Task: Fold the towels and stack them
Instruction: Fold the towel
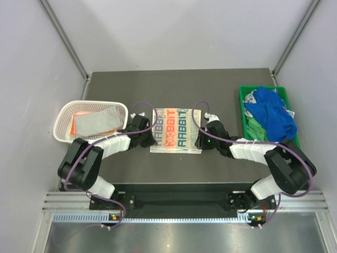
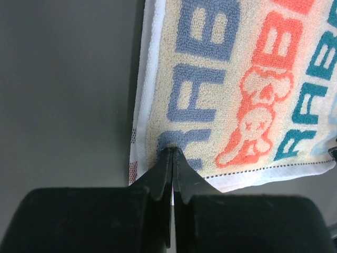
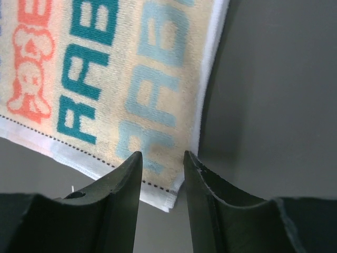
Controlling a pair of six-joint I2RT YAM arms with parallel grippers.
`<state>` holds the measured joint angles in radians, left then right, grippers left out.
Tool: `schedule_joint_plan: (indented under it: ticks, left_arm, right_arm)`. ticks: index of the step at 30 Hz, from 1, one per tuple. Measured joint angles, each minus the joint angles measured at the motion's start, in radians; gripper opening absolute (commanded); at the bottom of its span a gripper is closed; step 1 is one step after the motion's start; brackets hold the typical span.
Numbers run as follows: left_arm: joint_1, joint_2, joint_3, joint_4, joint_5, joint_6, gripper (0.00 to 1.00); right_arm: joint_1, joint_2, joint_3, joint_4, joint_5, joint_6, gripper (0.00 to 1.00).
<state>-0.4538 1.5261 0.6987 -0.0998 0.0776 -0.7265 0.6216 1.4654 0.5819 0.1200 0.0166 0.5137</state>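
My left fingers (image 2: 162, 176) were shut at the lettered towel (image 2: 237, 79)'s corner, any pinched cloth hidden; my right fingers (image 3: 125, 184) stood apart astride another.

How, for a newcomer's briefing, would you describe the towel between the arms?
On the dark grey table, midway between the white mesh plastic basket at left and the green plastic bin at right, a cream rectangular terry towel lies flat. It is folded double and carries rows of RABBIT lettering in blue, orange and teal.
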Motion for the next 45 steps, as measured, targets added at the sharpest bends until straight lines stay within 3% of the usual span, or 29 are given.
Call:
schedule_joint_plan:
  ticks: [8, 14, 18, 23, 32, 40, 45]
  left_arm:
    - [-0.047, -0.084, -0.072, -0.021, -0.015, -0.031, 0.01]
    - [-0.059, -0.128, -0.064, -0.138, -0.02, -0.029, 0.12]
    - [-0.059, -0.12, 0.051, -0.237, -0.039, -0.022, 0.12]
    - [-0.059, -0.003, 0.297, -0.225, -0.129, 0.006, 0.11]
    - [-0.051, 0.374, 0.586, -0.19, -0.341, 0.136, 0.1]
    - [-0.045, 0.502, 0.673, -0.183, -0.415, 0.18, 0.09]
    - [-0.046, 0.504, 0.672, -0.18, -0.423, 0.179, 0.09]
  right_arm:
    - [0.0, -0.099, -0.026, -0.156, 0.06, 0.003, 0.39]
    - [0.0, -0.181, -0.001, -0.274, 0.079, 0.001, 0.43]
    - [-0.01, -0.152, 0.142, -0.293, 0.052, -0.023, 0.35]
    - [-0.029, 0.024, 0.367, -0.164, -0.11, -0.032, 0.22]
    - [-0.051, 0.478, 0.652, 0.115, -0.393, 0.072, 0.19]
    - [-0.083, 0.711, 0.697, 0.314, -0.471, 0.242, 0.17]
    - [-0.151, 0.734, 0.634, 0.401, -0.473, 0.316, 0.17]
